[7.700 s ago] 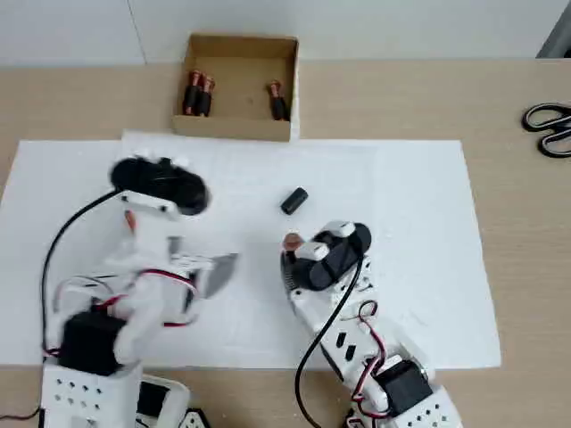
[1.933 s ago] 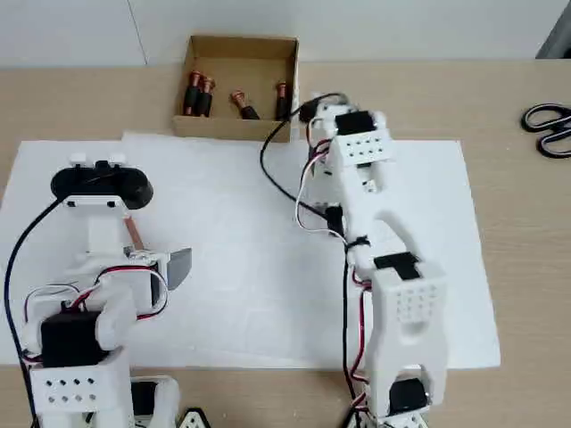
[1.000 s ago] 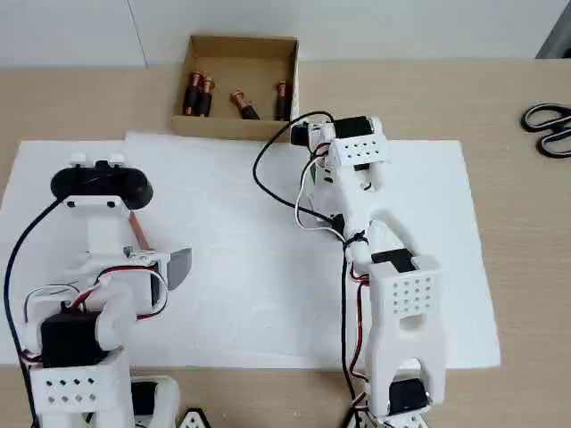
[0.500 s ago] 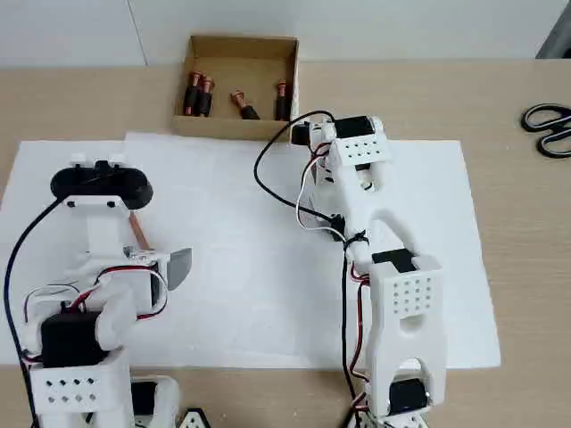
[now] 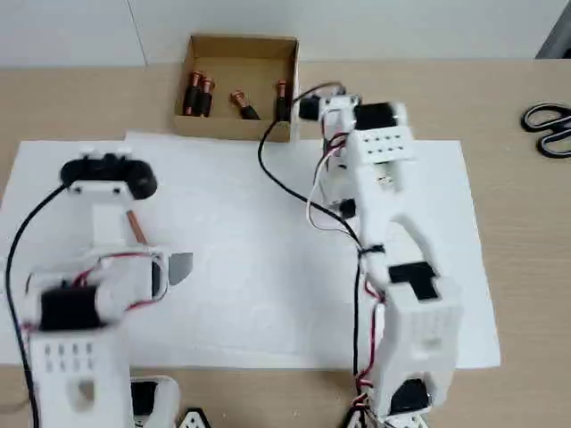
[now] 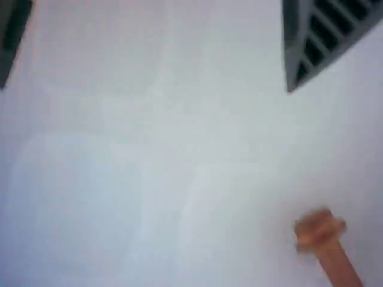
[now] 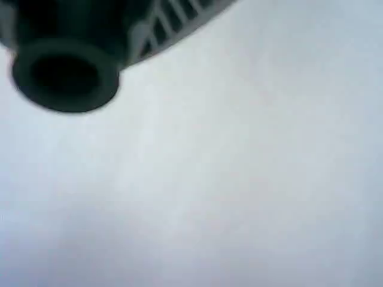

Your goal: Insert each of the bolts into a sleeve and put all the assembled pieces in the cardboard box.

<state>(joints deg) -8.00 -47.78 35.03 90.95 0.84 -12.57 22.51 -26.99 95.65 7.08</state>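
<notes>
The cardboard box (image 5: 239, 132) at the table's far side holds several assembled pieces (image 5: 198, 94). My right arm (image 5: 379, 147) stretches out to just right of the box. Its gripper (image 7: 122, 51) has its jaws close together, with a black sleeve (image 7: 64, 76) between them, open end toward the camera. A copper bolt (image 5: 136, 226) lies on the white paper under my left arm (image 5: 105, 175) and shows again as the bolt (image 6: 326, 245). My left gripper (image 6: 155, 36) hangs above the paper, jaws wide apart and holding nothing, its grey finger (image 5: 180, 266) beside the bolt.
A white paper sheet (image 5: 259, 294) covers the middle of the tan table. Scissors (image 5: 549, 129) lie at the far right edge. The arms' bases stand at the near edge, with loose cables (image 5: 294, 187) trailing from the right arm.
A fourth piece went into the box, and the sleeve and bolt left mid-paper. In the last half second the right arm shifted right and toward the box; the left arm lifted slightly.
</notes>
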